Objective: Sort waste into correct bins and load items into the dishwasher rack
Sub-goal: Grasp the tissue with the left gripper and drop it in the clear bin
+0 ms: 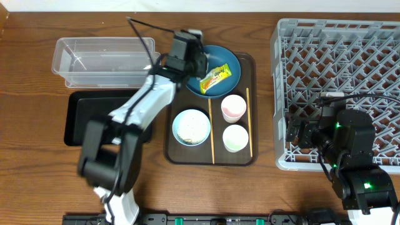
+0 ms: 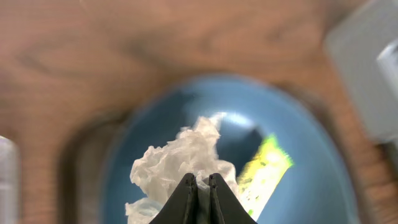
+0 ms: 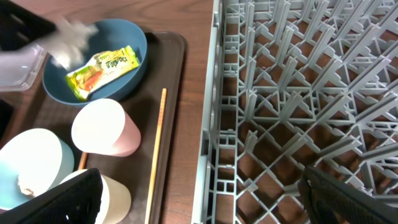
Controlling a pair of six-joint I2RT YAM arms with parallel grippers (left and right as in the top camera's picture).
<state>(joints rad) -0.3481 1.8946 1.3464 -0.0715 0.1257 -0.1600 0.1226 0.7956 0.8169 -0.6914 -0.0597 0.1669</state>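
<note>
My left gripper [image 2: 199,180] is shut on the crumpled white tissue [image 2: 180,152] just above the dark-blue dish [image 1: 232,62]. The yellow-green wrapper [image 1: 214,78] lies in that dish. On the brown tray stand the light-blue bowl [image 1: 190,127] with whitish bits in it, the pink cup [image 1: 233,107] and the pale-green cup [image 1: 235,137]. Two chopsticks [image 1: 210,131] [image 1: 249,122] lie beside them. My right gripper [image 3: 205,199] is open and empty over the front left edge of the grey rack [image 1: 337,62].
The clear tub [image 1: 100,59] stands at the back left, with the black tray [image 1: 78,119] in front of it, partly under my left arm. The brown serving tray [image 1: 250,159] sits between these bins and the rack.
</note>
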